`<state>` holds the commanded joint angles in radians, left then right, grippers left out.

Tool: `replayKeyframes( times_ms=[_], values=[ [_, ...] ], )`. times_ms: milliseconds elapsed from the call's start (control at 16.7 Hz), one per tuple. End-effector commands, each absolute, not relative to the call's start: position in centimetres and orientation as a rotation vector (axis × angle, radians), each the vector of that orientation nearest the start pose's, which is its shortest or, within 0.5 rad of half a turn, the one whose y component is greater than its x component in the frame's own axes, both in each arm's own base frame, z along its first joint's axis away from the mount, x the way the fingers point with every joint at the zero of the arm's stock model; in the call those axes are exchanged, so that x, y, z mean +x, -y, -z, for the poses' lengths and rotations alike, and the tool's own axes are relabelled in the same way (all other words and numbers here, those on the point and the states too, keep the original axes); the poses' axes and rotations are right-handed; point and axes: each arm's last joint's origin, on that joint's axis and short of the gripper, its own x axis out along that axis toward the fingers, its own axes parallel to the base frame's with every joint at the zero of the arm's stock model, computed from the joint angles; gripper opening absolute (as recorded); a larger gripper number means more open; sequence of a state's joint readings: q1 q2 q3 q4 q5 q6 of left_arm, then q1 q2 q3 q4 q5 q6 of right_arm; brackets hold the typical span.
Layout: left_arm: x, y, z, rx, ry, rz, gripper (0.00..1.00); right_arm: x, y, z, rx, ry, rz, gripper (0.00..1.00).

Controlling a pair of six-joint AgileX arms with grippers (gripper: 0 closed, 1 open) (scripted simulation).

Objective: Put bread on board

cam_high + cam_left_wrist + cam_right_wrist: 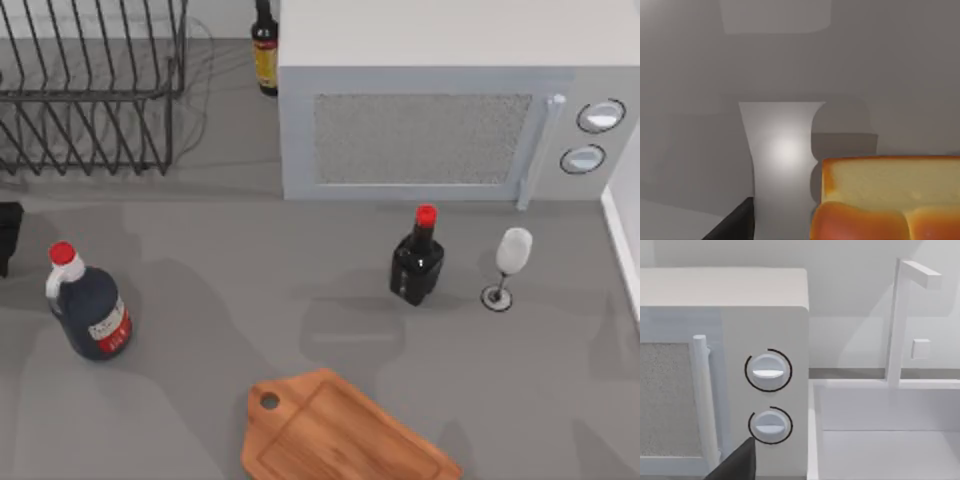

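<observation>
Seemingly mid-carry, the bread (885,200) sits beside the left gripper, grip unclear, and must next reach the board (340,435).

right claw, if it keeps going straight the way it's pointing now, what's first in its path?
Most likely the microwave: the right wrist view looks squarely at its front corner, with the lower knob just beyond the dark claw finger. The white sink lies beside that line. Depth is unclear, so treat this as a judgement.
</observation>
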<state>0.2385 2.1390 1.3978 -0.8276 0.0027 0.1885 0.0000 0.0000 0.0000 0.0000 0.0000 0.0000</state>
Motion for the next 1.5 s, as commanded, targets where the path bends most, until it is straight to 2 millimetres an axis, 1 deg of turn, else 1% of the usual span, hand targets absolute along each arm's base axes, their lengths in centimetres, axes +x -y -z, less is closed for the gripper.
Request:
replayKeyframes(
  times_ms=[120, 900, 960, 1380, 1440, 1500],
  values=[
    [37.7, -9.5, -10.2, -0.046, -1.568, -0.046, 1.00, 10.6, 0.1, -16.0, 0.000, 0.000, 0.000, 1.00],
    [37.7, -9.5, -10.2, -0.046, -1.568, -0.046, 0.02, 10.6, 0.1, -16.0, 0.000, 0.000, 0.000, 1.00],
    [37.7, -9.5, -10.2, -0.046, -1.568, -0.046, 0.00, 10.6, 0.1, -16.0, 0.000, 0.000, 0.000, 1.00],
    [37.7, -9.5, -10.2, -0.046, -1.568, -0.046, 0.00, 10.6, 0.1, -16.0, 0.000, 0.000, 0.000, 1.00],
    [37.8, -9.4, -11.4, -0.044, -1.543, -0.045, 0.00, 10.6, 0.1, -16.0, 0.000, 0.000, 0.000, 1.00],
    [37.9, -9.4, -11.5, -0.044, -1.543, -0.046, 0.00, 10.6, 0.1, -16.0, 0.000, 0.000, 0.000, 1.00]
  ],
)
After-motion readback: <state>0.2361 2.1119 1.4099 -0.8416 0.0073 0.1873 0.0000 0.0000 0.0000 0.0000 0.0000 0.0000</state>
